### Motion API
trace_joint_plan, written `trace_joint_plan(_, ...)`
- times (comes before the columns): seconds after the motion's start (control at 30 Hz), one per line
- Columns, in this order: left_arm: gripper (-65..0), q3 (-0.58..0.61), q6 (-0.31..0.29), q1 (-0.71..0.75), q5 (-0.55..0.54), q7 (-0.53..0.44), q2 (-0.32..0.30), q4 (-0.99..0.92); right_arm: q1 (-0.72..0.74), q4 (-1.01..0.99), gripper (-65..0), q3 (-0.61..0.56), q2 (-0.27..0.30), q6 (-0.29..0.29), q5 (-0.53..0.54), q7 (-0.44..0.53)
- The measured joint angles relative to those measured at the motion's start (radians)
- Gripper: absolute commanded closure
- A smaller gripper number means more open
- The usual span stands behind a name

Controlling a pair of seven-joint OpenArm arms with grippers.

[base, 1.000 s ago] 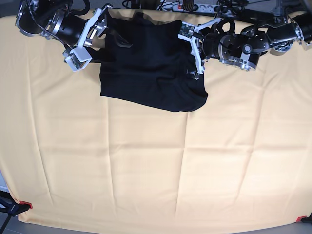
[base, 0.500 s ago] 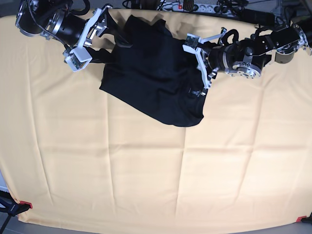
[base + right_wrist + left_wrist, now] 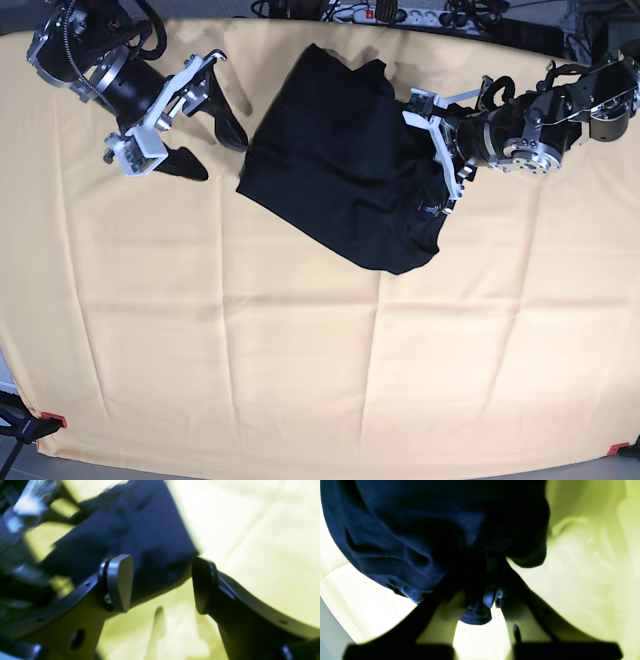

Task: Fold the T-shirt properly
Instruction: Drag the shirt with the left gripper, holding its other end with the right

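The black T-shirt (image 3: pixel 340 160) lies bunched and skewed at the back middle of the pale yellow tablecloth (image 3: pixel 300 350). My left gripper (image 3: pixel 441 158) is at the shirt's right edge. In the left wrist view it (image 3: pixel 492 597) is shut on a fold of the dark fabric (image 3: pixel 425 530), which hangs in front of the camera. My right gripper (image 3: pixel 175 108) is open and empty, left of the shirt and apart from it. In the right wrist view its fingers (image 3: pixel 117 582) stand wide apart, with the shirt (image 3: pixel 130 530) beyond them.
Cables and a power strip (image 3: pixel 390 12) run along the table's back edge. Red clamps (image 3: pixel 50 418) hold the cloth at the front corners. The cloth has several creases across the middle and front.
The left gripper has pulled the shirt to the right and a little forward. The right gripper has moved forward and a little to the left, still open.
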Motion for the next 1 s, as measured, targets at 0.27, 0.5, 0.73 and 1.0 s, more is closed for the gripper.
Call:
trace_joint_plan(0.27, 0.0, 0.0, 0.0, 0.015, -0.016, 0.002, 0.0, 0.0, 0.214, -0.356, -39.4, -0.05, 0.0, -0.001, 0.038, -0.046)
trace_joint_plan(0.5, 0.0, 0.0, 0.0, 0.015, -0.023, 0.002, 0.0, 0.0, 0.306, -0.514, -39.4, -0.163, -0.002, 0.008, 0.039, -0.084)
trace_joint_plan(0.73, 0.0, 0.0, 0.001, 0.015, -0.023, 0.002, 0.0, 0.0, 0.306, -0.514, -39.4, -0.247, 0.0, 0.01, -0.129, -0.026)
trace_joint_plan(1.0, 0.0, 0.0, 0.001, 0.015, -0.023, 0.001, 0.0, 0.0, 0.306, -0.514, 0.0, -0.246, 0.003, 0.011, -0.138, -0.002)
